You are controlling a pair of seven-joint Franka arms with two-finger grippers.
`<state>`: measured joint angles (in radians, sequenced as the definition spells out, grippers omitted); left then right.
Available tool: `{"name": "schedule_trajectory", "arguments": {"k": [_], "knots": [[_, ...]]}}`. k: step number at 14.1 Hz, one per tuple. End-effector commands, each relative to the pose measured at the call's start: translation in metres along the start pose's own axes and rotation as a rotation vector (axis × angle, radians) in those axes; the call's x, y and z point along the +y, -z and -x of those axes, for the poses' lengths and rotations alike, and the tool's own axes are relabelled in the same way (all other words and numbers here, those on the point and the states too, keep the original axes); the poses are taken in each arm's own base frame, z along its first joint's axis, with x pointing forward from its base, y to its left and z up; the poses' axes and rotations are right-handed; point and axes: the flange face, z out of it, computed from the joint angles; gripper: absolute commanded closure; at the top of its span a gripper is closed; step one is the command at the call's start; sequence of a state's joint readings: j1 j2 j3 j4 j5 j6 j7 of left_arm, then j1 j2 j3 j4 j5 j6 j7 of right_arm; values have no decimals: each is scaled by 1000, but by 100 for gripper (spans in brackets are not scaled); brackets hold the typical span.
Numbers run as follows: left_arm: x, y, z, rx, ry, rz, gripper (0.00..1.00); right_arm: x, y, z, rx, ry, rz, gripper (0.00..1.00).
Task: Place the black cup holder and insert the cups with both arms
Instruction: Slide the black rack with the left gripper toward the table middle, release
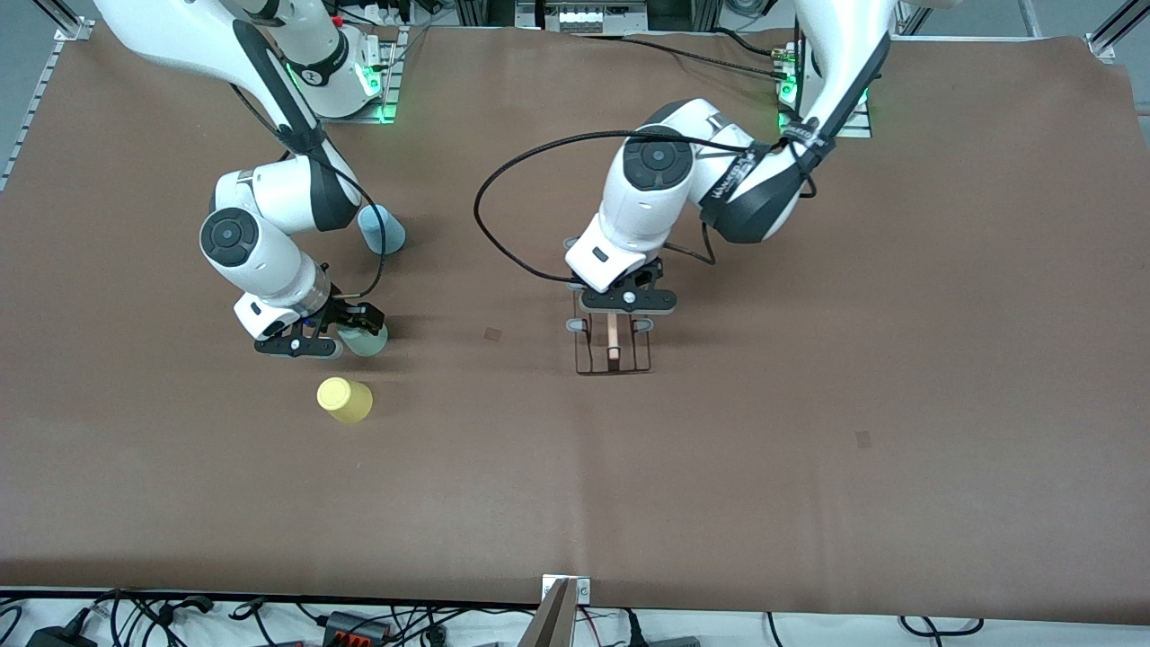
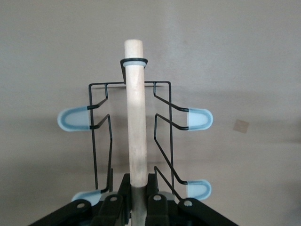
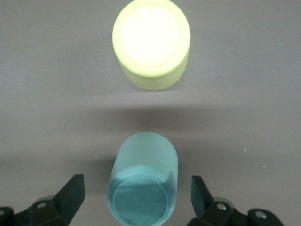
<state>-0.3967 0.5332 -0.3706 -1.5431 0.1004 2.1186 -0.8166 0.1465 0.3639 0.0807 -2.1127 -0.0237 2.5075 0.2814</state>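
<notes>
Between the fingers of the left gripper (image 1: 620,316) sits the wooden handle (image 2: 135,117) of the black cup holder (image 1: 614,346); the fingers are clamped on it near one end. The rest of the rod runs out from the fingertips, with the wire frame and its pale blue pegs (image 2: 74,118) on both sides of it, and the base hangs in the air above the brown counter (image 1: 809,431).

The fingers of the right gripper (image 1: 331,331) stand wide apart, one on each side of the pale green cup (image 3: 143,183), without touching it. The yellow cup (image 3: 151,43) stands just past the fingertips. The light blue cup (image 1: 381,228) stands by the right arm's wrist.
</notes>
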Motion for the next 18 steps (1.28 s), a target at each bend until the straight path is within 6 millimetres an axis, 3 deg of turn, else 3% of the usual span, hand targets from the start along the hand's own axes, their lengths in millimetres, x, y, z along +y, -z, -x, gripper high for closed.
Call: {"name": "schedule_trajectory", "arguments": {"k": [1,5,14,16,18], "knots": [[12,8,-3,42,5,10,99,-4,-3,1,12,-28,-9,0],[18,-8,3,45,-27,-21,99,-13,-8,3,20,-19,-13,0],[16,-24,2,55,-48,-59,96,-6,-25,15,5,-30,-8,0],[16,-25,2,55,-48,-59,88,-5,-27,18,-2,-27,-5,0],[16,-25,2,54,-51,-61,72,-4,-27,18,-2,-28,-4,0]]}}
